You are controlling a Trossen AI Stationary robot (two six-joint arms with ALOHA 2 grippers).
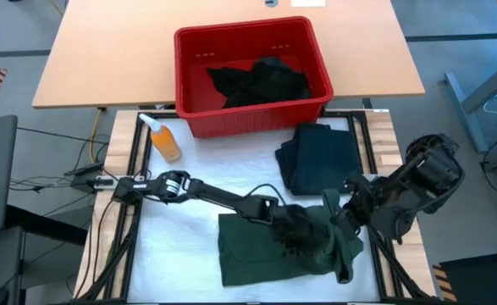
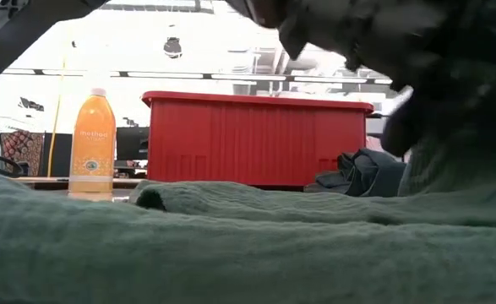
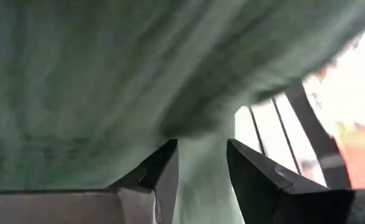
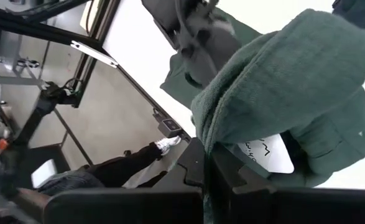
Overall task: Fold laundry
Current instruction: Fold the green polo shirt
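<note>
Near front of white table (image 1: 189, 254): green shirt (image 1: 256, 250), spread flat on left, bunched and lifted at right end. Soft, napped cloth, creased in long ridges in low view, filling whole foreground there. Left gripper (image 1: 303, 241) down on shirt's middle, fingers (image 3: 163, 177) half apart with green cloth lying between and over them; cannot tell whether pinching it. Right gripper (image 1: 343, 222) at shirt's right edge, clamped shut on a thick fold of shirt, cloth draped over its fingers in right wrist view, a white label (image 4: 266, 152) showing just under fold.

Behind shirt, toward right: folded pile (image 1: 320, 157) of darker cloth, squarish, edges rumpled, apart from shirt. Behind that, at table's back edge: red bin (image 1: 252, 76), hard ribbed plastic, rectangular, with black garments (image 1: 261, 80) heaped loose inside. Left of bin: orange bottle (image 1: 163, 140), standing, seen upright with white cap in low view, clear plastic, label on front. Black frame rails (image 1: 134, 195) along table's left and right sides; cables trailing off left side. Wooden tabletop (image 1: 104, 51) beyond bin.

Left arm stretched across table from left rail, crossing over bare white surface to shirt. In right wrist view, a person's leg and shoe (image 4: 166, 144) on floor beside table
</note>
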